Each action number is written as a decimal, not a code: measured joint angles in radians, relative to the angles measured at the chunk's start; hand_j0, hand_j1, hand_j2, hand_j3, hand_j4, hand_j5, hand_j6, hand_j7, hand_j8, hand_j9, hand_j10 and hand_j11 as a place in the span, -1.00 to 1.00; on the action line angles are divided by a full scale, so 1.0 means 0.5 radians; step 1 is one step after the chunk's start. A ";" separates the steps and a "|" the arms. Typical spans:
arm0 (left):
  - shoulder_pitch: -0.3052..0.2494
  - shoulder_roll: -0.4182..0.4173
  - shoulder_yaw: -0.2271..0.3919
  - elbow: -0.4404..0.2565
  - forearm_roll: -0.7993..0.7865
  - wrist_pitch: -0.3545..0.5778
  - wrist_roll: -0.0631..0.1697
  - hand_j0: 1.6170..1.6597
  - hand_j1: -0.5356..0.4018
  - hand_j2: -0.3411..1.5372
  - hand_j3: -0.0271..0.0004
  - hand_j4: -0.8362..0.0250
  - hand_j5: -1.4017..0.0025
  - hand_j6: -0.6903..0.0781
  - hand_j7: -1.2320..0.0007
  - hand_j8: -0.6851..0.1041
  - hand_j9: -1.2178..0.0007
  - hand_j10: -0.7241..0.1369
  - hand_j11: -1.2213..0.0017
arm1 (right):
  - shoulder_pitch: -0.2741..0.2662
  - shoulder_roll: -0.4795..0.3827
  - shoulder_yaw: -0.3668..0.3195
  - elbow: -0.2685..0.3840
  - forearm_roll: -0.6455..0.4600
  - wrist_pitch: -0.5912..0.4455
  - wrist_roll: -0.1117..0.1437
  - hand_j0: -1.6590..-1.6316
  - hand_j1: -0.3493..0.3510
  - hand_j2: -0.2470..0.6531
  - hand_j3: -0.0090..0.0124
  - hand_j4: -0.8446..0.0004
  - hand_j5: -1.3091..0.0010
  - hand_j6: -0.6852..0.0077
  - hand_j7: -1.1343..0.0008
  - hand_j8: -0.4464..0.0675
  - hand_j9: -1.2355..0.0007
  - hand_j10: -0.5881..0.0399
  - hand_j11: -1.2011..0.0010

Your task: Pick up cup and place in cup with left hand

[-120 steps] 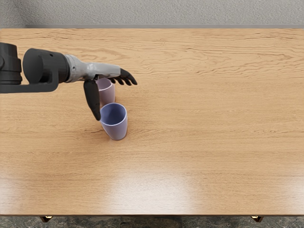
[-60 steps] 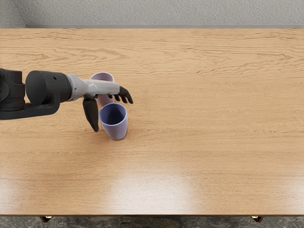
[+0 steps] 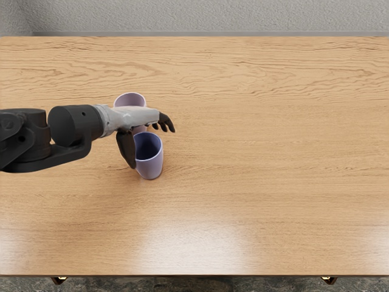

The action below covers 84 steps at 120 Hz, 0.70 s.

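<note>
Blue cup is standing well inside the front edge of the wooden table, with room stretching rightward. Left hand is hovering by it and a pink cup, fingers loosely spread, gripping nothing.

The left hand moved toward the blue cup.

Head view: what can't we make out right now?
Head view:
- Pink cup: lower part mostly hidden behind the left hand.
- Blue cup: part of its left side is behind the thumb; contact can't be told.
- Palm: hidden by the back of the hand.
- Left arm: cut off by the left edge.
- Right arm: out of view.
</note>
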 joint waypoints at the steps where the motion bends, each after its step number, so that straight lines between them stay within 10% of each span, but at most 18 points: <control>1: 0.004 0.000 0.000 0.000 0.002 0.005 0.000 0.92 0.15 -0.57 0.97 0.26 0.46 0.04 0.39 0.00 0.38 0.00 0.38 | 0.000 0.000 0.000 0.000 0.000 0.000 0.000 -0.93 -1.00 -0.45 -0.16 1.00 1.00 0.98 1.00 0.74 1.00 0.87 1.00; 84: 0.104 -0.049 0.022 0.014 0.134 0.084 0.000 0.92 -0.07 -0.55 0.97 0.04 0.31 -0.22 0.22 -0.12 0.19 -0.21 0.19 | 0.000 0.000 0.000 0.000 0.000 0.000 0.000 -0.93 -1.00 -0.45 -0.16 1.00 1.00 0.98 1.00 0.74 1.00 0.87 1.00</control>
